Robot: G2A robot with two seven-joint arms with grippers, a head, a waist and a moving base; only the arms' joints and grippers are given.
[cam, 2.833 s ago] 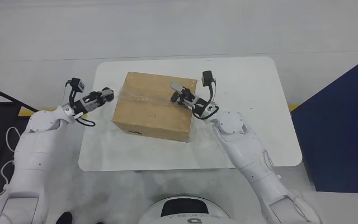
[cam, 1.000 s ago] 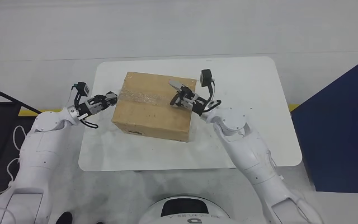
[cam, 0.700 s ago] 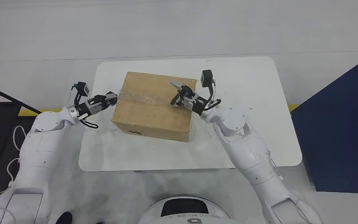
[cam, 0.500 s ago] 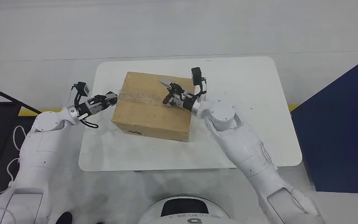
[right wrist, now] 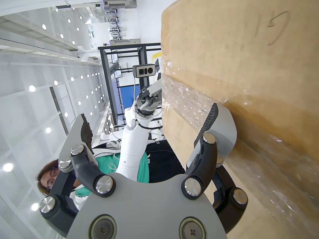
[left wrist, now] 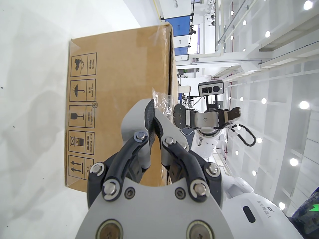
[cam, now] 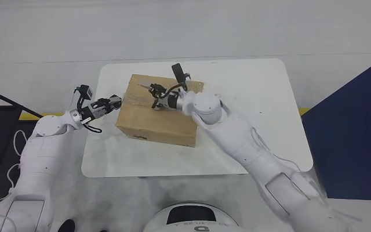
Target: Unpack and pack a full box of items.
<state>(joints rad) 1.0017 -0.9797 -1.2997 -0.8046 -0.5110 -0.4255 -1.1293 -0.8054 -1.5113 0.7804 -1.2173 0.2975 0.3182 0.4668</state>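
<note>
We find the white counter [cam: 255, 116] carrying one cardboard box [cam: 156, 122], set left of centre and turned slightly askew. All flaps are down, and clear tape [cam: 174, 104] runs left to right along the top seam.

We judge the box stiff at its walls and edges but likely to give at the flaps. If full, as the task states, it will be heavy and should be braced, not lifted. Handling symbols on its left end face include a glass mark, so the contents may be fragile.

The right hand [cam: 151, 94] is over the far-left part of the box top. Its jaws are spread wide, and it is sweeping left above the box.

The left hand [cam: 113, 101] is at the left end of the box, level with the top edge, jaws closed together. A crumpled loose tape end [left wrist: 162, 99] sits at its fingertips, but we cannot confirm it is pinched.

The film looks thin and slick, and that loose end is the sensible place to take hold.
</note>
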